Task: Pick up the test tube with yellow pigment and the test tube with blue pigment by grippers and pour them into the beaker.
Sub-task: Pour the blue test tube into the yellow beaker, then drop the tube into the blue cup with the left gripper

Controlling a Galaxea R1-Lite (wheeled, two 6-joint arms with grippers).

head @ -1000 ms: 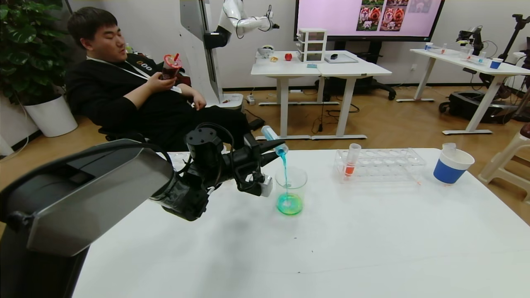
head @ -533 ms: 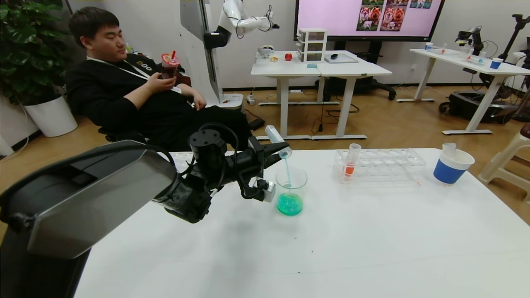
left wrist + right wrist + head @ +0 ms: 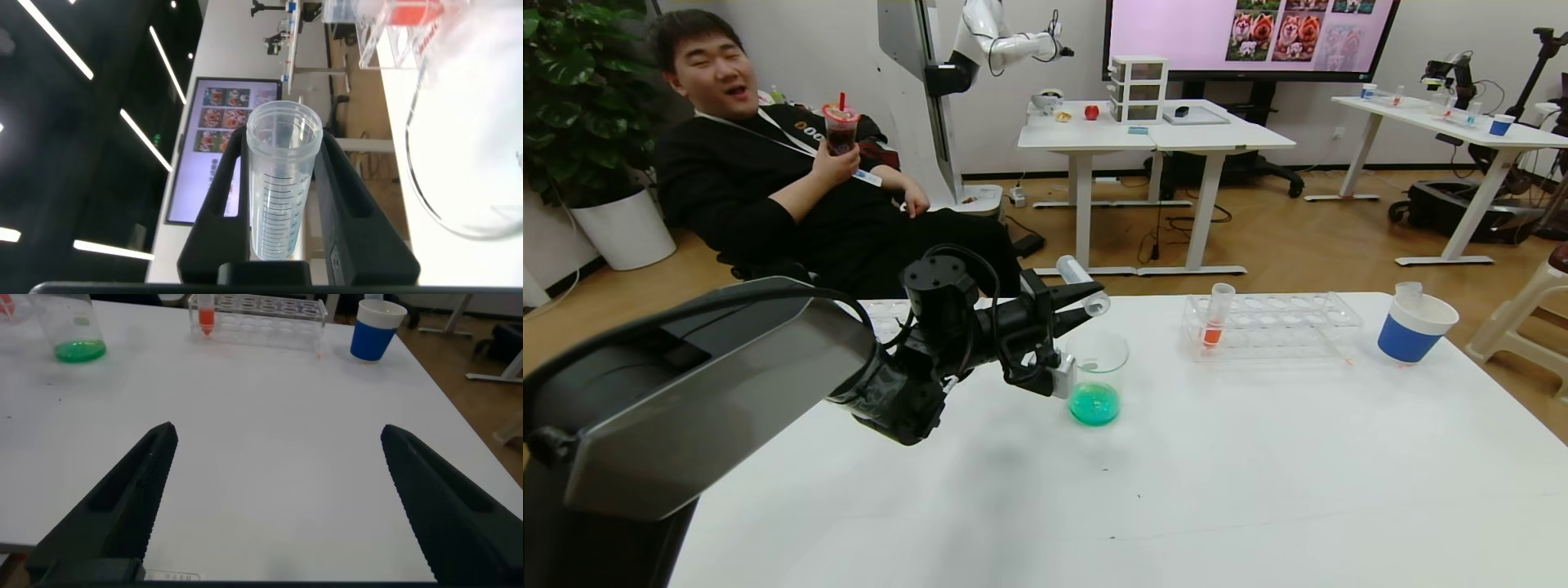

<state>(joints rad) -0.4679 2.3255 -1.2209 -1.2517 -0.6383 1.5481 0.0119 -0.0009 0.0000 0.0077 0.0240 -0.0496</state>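
So the left gripper (image 3: 1072,304) is clamped on the test tube with blue pigment (image 3: 1081,286), holding it tipped over just above the beaker (image 3: 1097,369). The tube looks drained, mouth pointing at the beaker's rim. The beaker sits on the white table (image 3: 1176,490) with teal-green liquid pooled at the bottom. Off to the right there's a clear rack (image 3: 1274,325) with one orange-red tube (image 3: 1217,314), plus a blue-banded paper cup (image 3: 1413,327). The right gripper (image 3: 274,490) hangs low over the table, jaws spread wide, gripping nothing.
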